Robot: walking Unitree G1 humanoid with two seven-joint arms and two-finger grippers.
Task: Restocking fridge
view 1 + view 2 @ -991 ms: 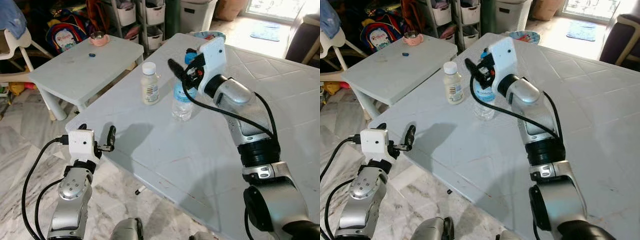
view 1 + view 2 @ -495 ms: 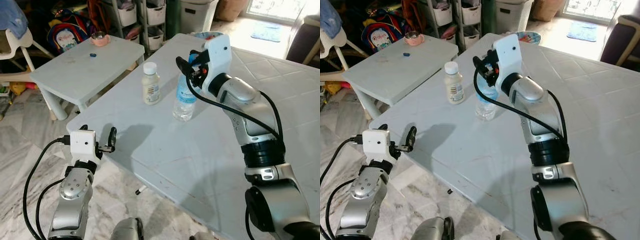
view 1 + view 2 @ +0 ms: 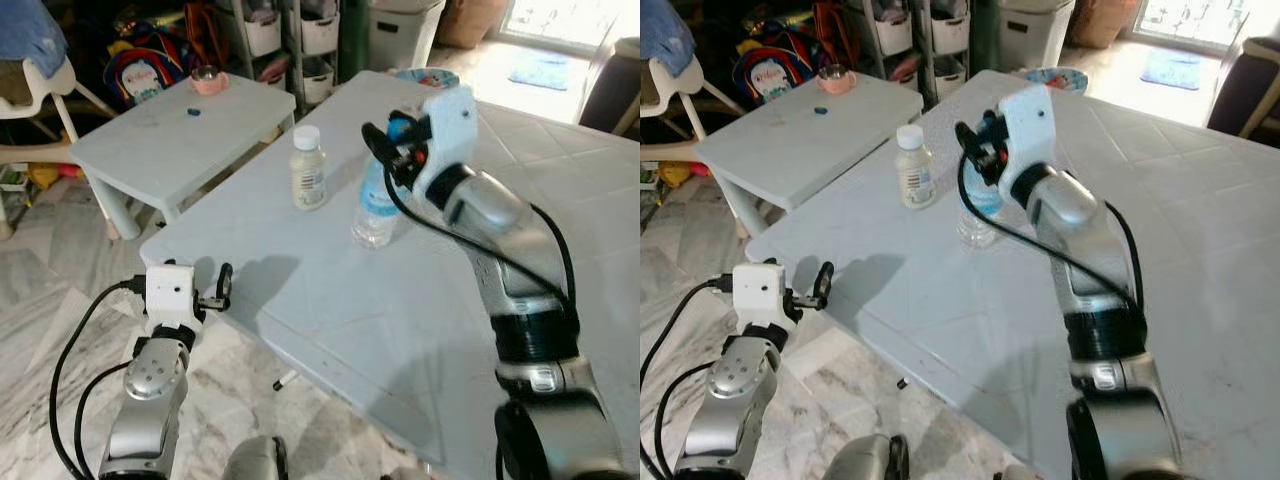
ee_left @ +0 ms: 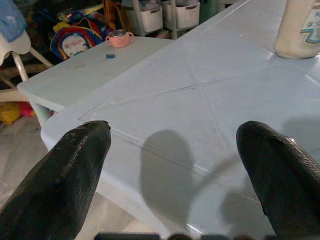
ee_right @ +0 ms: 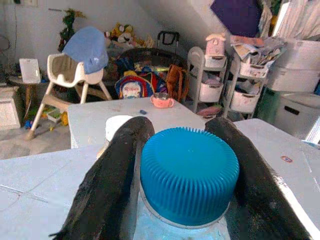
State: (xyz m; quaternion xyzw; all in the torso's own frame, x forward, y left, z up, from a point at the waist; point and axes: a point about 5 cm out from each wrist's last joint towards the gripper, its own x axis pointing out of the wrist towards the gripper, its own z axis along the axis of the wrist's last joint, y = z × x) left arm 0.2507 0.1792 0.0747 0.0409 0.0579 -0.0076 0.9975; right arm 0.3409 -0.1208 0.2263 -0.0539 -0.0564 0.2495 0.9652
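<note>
- Water bottle (image 3: 377,205), clear with a blue cap (image 5: 189,173), stands upright on the big pale table (image 3: 400,310), just beside a small white-capped bottle (image 3: 308,168).
- Right gripper (image 5: 186,150) is up at the bottle's top, one black finger on each side of the cap, apparently closed on it.
- Left gripper (image 4: 175,165) hangs low at the table's near corner, fingers spread wide with nothing between them.
- Back there, a pink cup (image 3: 207,79) sits on the smaller side table (image 3: 160,140).
</note>
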